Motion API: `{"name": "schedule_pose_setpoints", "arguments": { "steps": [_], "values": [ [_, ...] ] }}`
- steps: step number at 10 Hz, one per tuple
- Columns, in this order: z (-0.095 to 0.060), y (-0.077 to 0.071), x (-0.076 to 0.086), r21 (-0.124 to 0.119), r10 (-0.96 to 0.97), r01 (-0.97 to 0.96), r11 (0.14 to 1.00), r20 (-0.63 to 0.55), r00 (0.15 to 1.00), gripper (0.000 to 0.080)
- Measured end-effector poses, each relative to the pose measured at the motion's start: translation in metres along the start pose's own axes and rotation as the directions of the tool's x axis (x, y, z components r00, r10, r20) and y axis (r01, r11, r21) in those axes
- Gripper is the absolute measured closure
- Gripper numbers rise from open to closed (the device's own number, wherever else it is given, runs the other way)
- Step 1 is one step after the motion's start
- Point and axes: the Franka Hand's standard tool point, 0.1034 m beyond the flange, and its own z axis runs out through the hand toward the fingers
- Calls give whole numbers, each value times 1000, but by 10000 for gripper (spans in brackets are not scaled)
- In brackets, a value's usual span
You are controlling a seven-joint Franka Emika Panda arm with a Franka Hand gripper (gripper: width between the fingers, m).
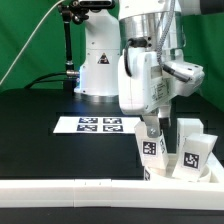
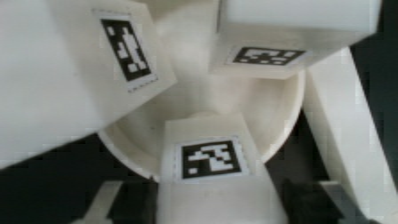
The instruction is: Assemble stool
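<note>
Stool parts stand bunched at the front of the table (image 1: 40,130), toward the exterior view's right, just behind the rail (image 1: 70,188). The table is black and takes up most of the scene. The arm (image 1: 140,70) comes down from above over that cluster, white and bulky, hiding part of it. The rail is long and white and runs along the front edge, with the parts close against its far side. The marker board (image 1: 100,124) lies flat near the middle of the table, to the exterior view's left of the parts and apart from them.

The seat (image 2: 210,120) shows best in the wrist view: a white curved wall around a hollow, with a tagged leg in front of the near part of its rim. In the exterior view I cannot pick it out from the other white pieces.

Three legs are in view from outside: one (image 1: 153,150) right below the arm with its tag facing the camera, a second (image 1: 192,157) to the exterior view's right of it, also tagged, and a third (image 1: 190,128) behind the second. The first two lean, and all are close together. The wrist view shows three tagged legs (image 2: 116,50) (image 2: 267,60) next to the seat; whether they touch it is unclear.

The gripper (image 1: 150,128) (image 2: 222,198) hangs low over the seat, its fingers (image 2: 111,198) closed, with the tagged leg between them. It has hold of that leg.
</note>
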Motion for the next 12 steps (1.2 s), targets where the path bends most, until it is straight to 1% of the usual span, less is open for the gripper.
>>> {"name": "schedule_pose_setpoints", "arguments": {
  "steps": [1,3,5,6,7,8,9,12],
  "values": [
    [0,1,0,4,32,-32,999,-8,999,459],
    [0,2,1,1,69,-69,998,2,998,459],
    [0,2,1,2,39,-39,999,0,999,459],
    [0,2,1,1,31,-31,1000,0,1000,288],
    [-9,-1,3,-7,-36,36,999,7,999,190],
    [-22,-5,3,-8,-56,57,998,21,998,190],
    [-31,-9,2,-5,-65,66,998,33,997,158],
    [-26,-7,3,-6,-68,69,998,26,997,151]
  ]
}}
